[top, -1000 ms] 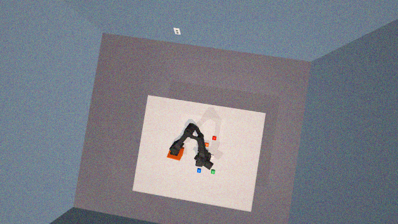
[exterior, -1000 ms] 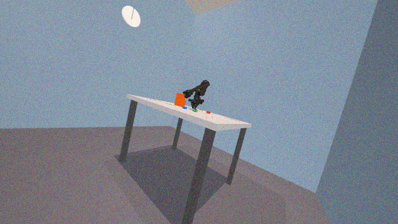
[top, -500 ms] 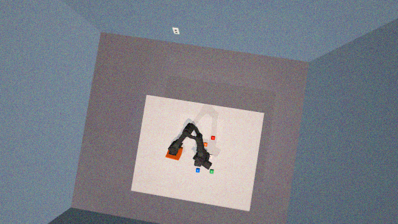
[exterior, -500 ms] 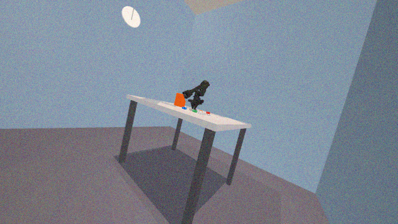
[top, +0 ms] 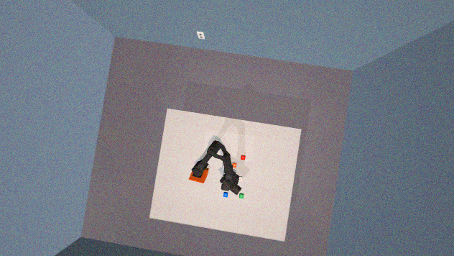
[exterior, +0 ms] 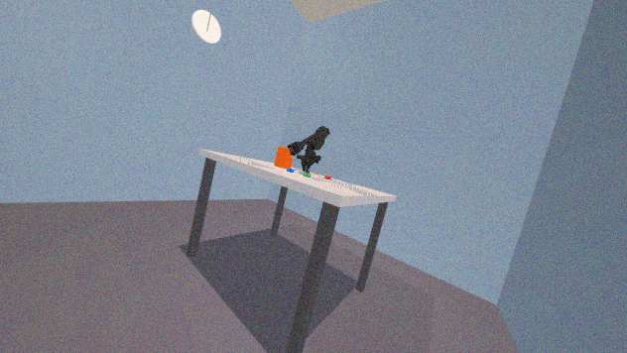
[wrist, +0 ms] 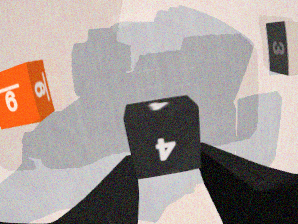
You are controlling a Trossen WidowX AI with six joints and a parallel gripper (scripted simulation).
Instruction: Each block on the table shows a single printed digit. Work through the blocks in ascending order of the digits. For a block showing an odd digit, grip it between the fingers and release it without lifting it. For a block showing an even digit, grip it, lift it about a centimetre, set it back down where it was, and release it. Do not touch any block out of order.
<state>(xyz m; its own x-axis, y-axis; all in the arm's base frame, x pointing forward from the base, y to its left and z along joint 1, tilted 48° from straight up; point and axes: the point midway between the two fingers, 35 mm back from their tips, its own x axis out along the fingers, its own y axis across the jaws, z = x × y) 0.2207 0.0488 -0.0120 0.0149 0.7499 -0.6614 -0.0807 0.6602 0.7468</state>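
In the wrist view my gripper (wrist: 165,157) is shut on a black block (wrist: 161,129) that shows a white 4, with one dark finger on each side of it. I cannot tell whether the block rests on the table. In the top and exterior views the gripper (top: 231,185) (exterior: 309,166) is low over the white table (top: 266,208) (exterior: 347,194), and the arm hides the black block. An orange block (wrist: 23,94) (top: 234,165) lies to the left in the wrist view.
A dark block (wrist: 277,46) lies at the right edge of the wrist view; its digit is a 3. A red block (top: 243,157) (exterior: 327,176), a blue block (top: 225,194) (exterior: 291,170) and a green block (top: 241,195) (exterior: 307,175) lie around the gripper. The arm stands on an orange base (top: 198,177) (exterior: 283,157).
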